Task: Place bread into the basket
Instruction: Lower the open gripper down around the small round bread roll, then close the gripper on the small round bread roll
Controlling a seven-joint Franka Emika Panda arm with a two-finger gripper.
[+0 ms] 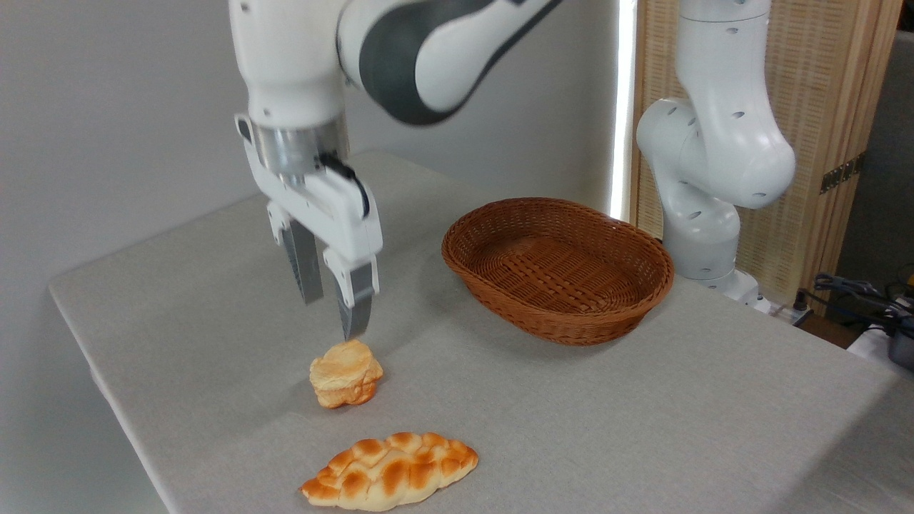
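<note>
Nothing is held yet: the gripper [333, 314] is poised with jaws fully open just above the bread [345, 373], seemingly untouched. Descent and closure are needed before the basket [564, 321].

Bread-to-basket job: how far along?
Early. Done: the gripper is positioned just above the small roll, jaws fully open. In hand: nothing gripped; the roll sits on the table, apparently untouched, though from this view a fingertip looks very close to its top. Left: descend, close on the roll, lift, carry it right to the basket, which is empty, and release. The braided loaf lies nearer the camera.
</note>
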